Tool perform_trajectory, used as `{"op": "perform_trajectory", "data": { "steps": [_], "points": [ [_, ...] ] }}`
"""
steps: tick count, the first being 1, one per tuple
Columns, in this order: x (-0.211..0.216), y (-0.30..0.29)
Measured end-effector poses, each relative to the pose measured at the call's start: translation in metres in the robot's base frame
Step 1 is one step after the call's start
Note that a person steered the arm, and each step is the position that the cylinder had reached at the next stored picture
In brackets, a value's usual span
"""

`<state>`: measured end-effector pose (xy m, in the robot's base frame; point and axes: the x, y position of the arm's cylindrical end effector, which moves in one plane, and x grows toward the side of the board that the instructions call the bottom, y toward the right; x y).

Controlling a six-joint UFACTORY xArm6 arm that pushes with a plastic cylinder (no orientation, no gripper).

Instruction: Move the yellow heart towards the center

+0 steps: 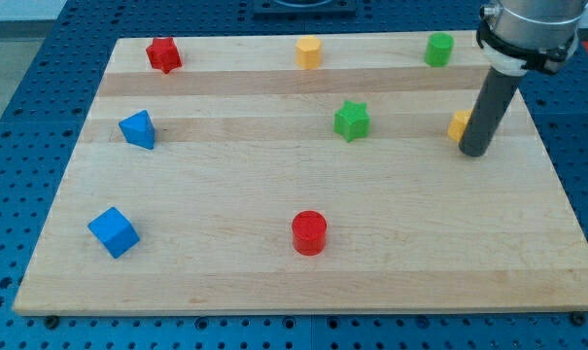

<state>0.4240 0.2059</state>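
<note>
Right of the frame's centre, mid-height, the yellow heart [458,125] sits partly hidden behind the rod; my tip [473,152] touches its right side. No pincer exists, so no grasp state applies. The green star [352,121] lies leftward.

Block: yellow heart [458,125], shape partly hidden
Pose: flat on the board
Place: near the table's right edge, upper half, its left side showing

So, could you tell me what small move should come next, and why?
Probably a short push toward the view's left: my tip sits against the right side of the yellow heart, which lies near the board's right edge, partly hidden by the rod.
</note>
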Motion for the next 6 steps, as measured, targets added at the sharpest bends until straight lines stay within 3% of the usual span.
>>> {"op": "perform_trajectory", "data": {
  "steps": [1,3,5,6],
  "points": [
    [-0.015,0.000],
    [-0.017,0.061],
    [-0.050,0.051],
    [-0.051,0.014]
  ]
}}
